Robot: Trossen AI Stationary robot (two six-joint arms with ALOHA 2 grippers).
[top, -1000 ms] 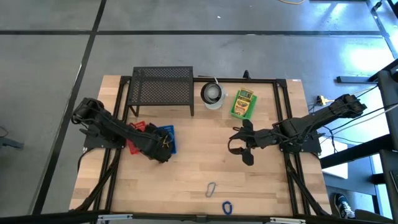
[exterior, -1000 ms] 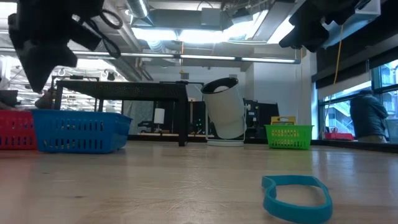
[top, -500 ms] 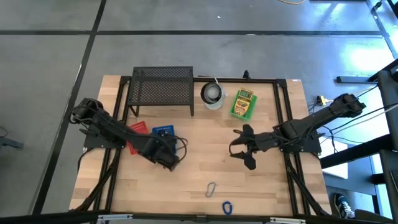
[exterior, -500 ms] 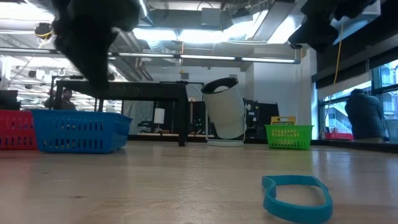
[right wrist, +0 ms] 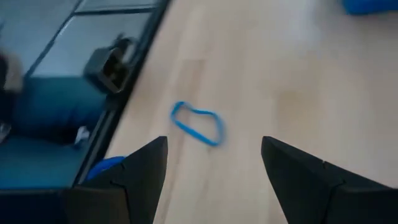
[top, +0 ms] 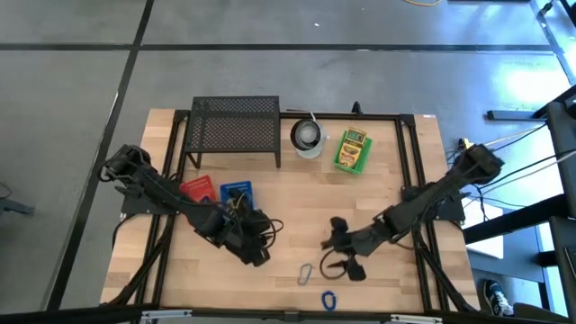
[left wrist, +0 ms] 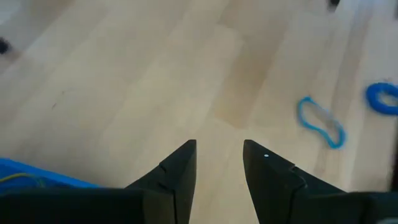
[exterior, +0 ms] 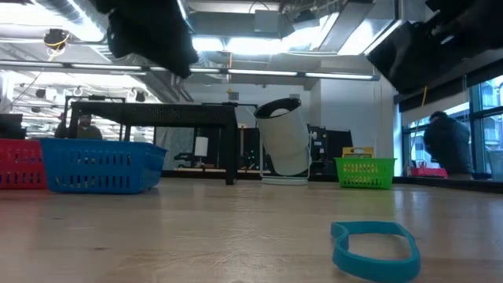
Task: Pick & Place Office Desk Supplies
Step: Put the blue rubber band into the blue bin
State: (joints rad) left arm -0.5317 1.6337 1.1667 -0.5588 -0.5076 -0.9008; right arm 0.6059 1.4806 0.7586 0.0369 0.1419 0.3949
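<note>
Left gripper (top: 259,255): over the front-centre of the bench (top: 288,202), its fingers (left wrist: 180,171) a little apart with bare wood showing in the gap; nothing held.
Right gripper (top: 340,256): over the bench front, right of centre, its fingers (right wrist: 146,168) spread wide and empty, just beside the teal rubber band.
Teal rubber band: thin loop lying flat on the bench between the two grippers, touched by neither. In both wrist views it reads as a thin blue-tinted outline on the wood.
Blue rubber band (exterior: 376,248): flat on the bench at the front edge, just in front of the teal rubber band, which is the nearest item in the low view.
Blue basket (top: 237,192): on the left half of the bench beside the left arm; contents cannot be made out from above, and the low view shows only its slatted wall.
Red basket (top: 198,189): just beside the blue basket, on its left; contents cannot be told.
Green basket (top: 351,151): at the back of the bench, right of centre; it holds a yellow-green box, which the low view shows rising above the rim.
White cup (top: 307,136): tilted at the back, between the mesh rack and the green basket; interior looks dark, contents cannot be told.
Black mesh rack (top: 236,126): at the back left, its top bare, standing behind the red and blue baskets.
Person (exterior: 448,149): in dark clothing in the room beyond the bench, low view.
</note>
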